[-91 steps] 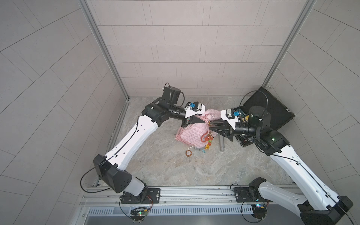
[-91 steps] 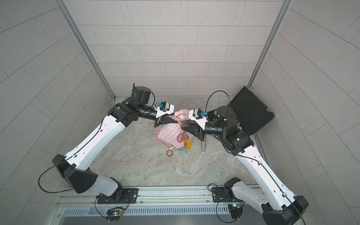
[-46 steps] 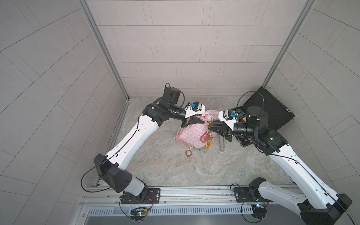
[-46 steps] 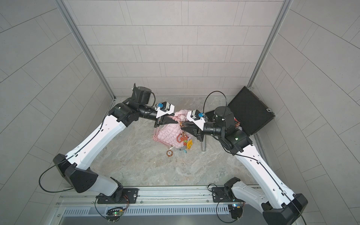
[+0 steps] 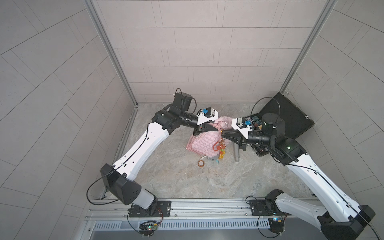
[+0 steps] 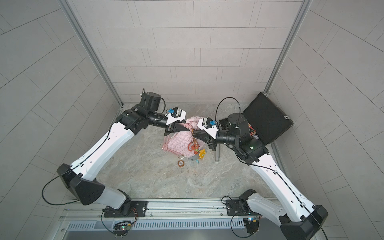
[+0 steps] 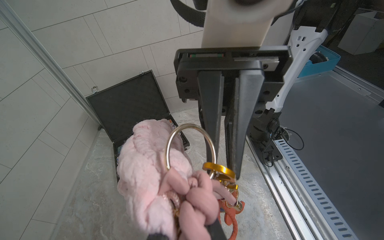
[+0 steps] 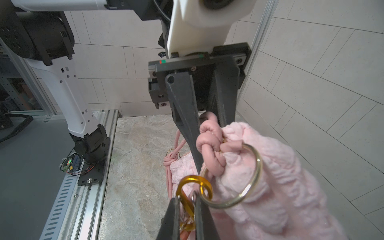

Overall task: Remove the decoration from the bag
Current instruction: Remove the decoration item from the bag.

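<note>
A: Over the tabletop (image 5: 187, 182), the soft-looking bag (image 5: 202, 143) was hung below the left tool (image 5: 216, 127), which was clamped on its strap knot (image 8: 209, 143).
B: The decoration (image 5: 217, 146) was pinched at its stiff, likely slippery gold clip (image 8: 195, 184) by the right tool (image 8: 187, 202), which was judged a sound hold.

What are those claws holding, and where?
The left claw grips the bag by its knotted cord; the right claw pinches the decoration by its gold clip.
</note>
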Controlling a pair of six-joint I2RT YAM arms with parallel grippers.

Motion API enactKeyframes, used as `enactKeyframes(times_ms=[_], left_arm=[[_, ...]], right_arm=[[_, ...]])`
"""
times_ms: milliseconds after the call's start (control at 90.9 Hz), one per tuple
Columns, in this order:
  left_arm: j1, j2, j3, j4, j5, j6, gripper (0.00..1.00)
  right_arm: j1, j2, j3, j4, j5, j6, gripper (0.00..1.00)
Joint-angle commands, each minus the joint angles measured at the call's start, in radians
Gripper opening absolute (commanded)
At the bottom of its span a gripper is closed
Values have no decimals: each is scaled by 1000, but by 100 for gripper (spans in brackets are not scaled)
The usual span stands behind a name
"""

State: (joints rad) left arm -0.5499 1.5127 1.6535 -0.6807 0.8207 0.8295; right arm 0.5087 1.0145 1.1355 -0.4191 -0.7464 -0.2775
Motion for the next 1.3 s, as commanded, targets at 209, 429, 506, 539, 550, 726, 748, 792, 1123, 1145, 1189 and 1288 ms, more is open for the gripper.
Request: enactKeyframes(times_ms=[209, 429, 506, 539, 550, 726, 748, 792, 1123, 1145, 1189, 1288], left_arm=[[8, 4, -6, 30, 15, -23, 0], [8, 13, -6, 7, -13, -15, 0], [8, 18, -6, 0, -18, -14, 0], [8, 19, -6, -7, -19, -11, 0], [8, 20, -6, -8, -19, -9, 0], [6, 22, -14, -41, -33, 14, 0], [5, 22, -14, -45, -33, 15, 0], [4, 21, -19, -50, -30, 19, 0], [-12, 10, -56, -77, -33, 44, 0], [-12, 11, -58, -78, -33, 44, 0], [-13, 11, -59, -77, -42, 41, 0], [-7, 11, -66, -77, -91, 41, 0]], right_arm=[[12, -14, 17, 22, -20, 49, 0], [12, -20, 29, 28, -34, 67, 0], [14, -22, 35, 29, -40, 73, 0], [14, -21, 36, 30, -42, 76, 0], [15, -23, 36, 31, -42, 76, 0], [21, -22, 43, 49, -40, 91, 0], [21, -21, 43, 52, -40, 93, 0], [22, -19, 43, 57, -37, 96, 0], [23, -9, 23, 149, -35, 164, 0], [22, -8, 20, 151, -36, 167, 0], [22, -7, 18, 152, -36, 169, 0], [22, -12, 19, 125, -31, 165, 0]])
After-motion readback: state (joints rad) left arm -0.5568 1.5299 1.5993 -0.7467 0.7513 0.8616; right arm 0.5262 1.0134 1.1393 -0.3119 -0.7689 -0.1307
